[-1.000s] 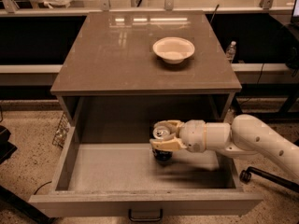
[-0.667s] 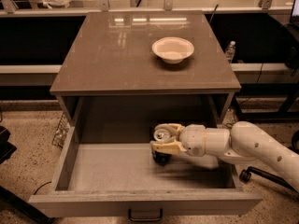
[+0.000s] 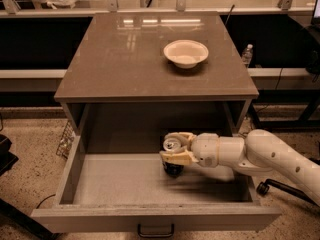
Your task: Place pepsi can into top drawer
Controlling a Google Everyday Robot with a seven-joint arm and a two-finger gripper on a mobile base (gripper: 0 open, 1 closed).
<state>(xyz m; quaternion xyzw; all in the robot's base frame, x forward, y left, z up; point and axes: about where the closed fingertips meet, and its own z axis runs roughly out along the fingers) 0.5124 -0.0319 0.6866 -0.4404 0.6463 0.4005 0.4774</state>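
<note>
The top drawer is pulled wide open, with a pale grey floor and a small dark handle on its front. The pepsi can stands upright inside the drawer at its middle, silver top showing, its base on or just above the floor. My gripper reaches in from the right and is opening at the can, its pale fingers wrapped around the can's sides. The can's dark lower body shows under the fingers.
A white bowl sits on the brown cabinet top above the drawer. My white arm crosses the drawer's right wall. A small water bottle stands behind the cabinet at right. A chair wheel is on the floor at right.
The arm has shifted slightly; the can and gripper stay at about the same spot in the drawer, the gripper now opening.
</note>
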